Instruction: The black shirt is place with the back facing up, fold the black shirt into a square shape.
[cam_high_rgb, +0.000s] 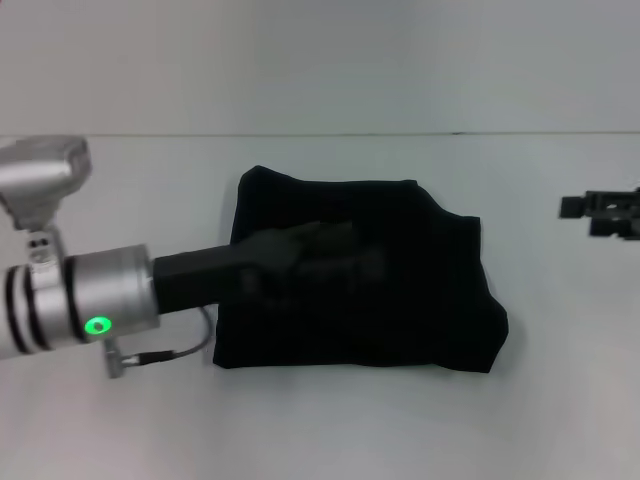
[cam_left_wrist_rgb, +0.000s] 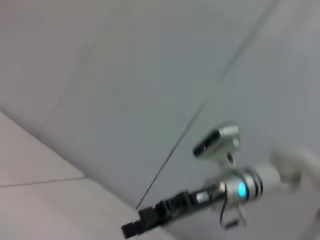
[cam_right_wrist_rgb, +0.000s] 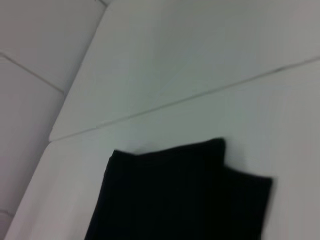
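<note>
The black shirt (cam_high_rgb: 400, 310) lies in the middle of the white table, folded into a rough rectangle with one layer sticking out at its right side. My left arm reaches in from the left, and its black gripper (cam_high_rgb: 335, 240) is over the shirt's upper middle, hard to make out against the dark cloth. My right gripper (cam_high_rgb: 572, 208) hangs at the far right, well clear of the shirt. The right wrist view shows the shirt's far corner (cam_right_wrist_rgb: 185, 195). In the left wrist view only my right gripper (cam_left_wrist_rgb: 137, 226) appears, far off.
The white table (cam_high_rgb: 120, 430) spreads around the shirt, its far edge meeting a pale wall (cam_high_rgb: 320, 60). A thin cable (cam_high_rgb: 170, 352) loops under my left wrist near the shirt's left edge.
</note>
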